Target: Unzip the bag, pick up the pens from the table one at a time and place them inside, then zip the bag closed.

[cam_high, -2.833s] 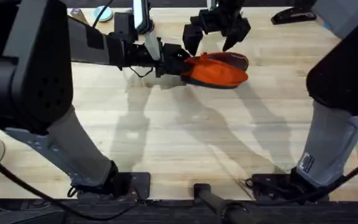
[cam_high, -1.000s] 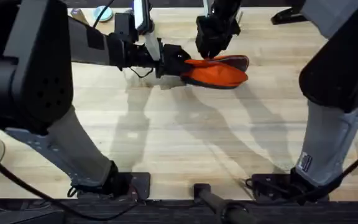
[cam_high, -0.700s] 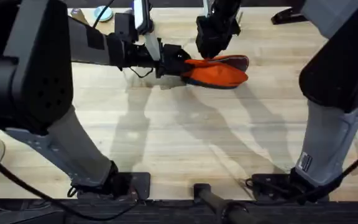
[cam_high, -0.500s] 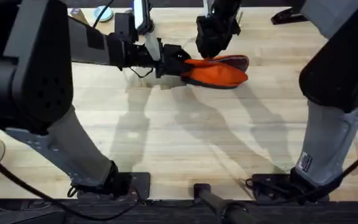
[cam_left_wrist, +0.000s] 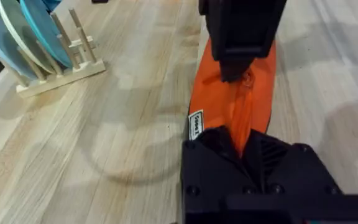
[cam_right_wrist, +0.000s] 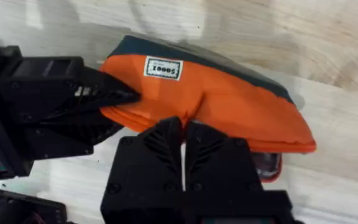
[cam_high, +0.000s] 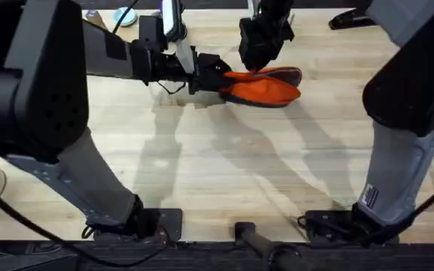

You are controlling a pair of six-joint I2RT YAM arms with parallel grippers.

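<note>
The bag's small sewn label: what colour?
White with dark lettering, on the orange bag; clearest in the right wrist view.

You have the table (cam_high: 224, 165), light wood planks with visible grain, carrying the bag (cam_high: 266, 89) near its far edge; the bag lies on its side, orange above a dark base. Beside it on the planks, in the left wrist view, stands a wooden rack (cam_left_wrist: 55, 65) holding upright blue and pale plates (cam_left_wrist: 23, 31).
</note>
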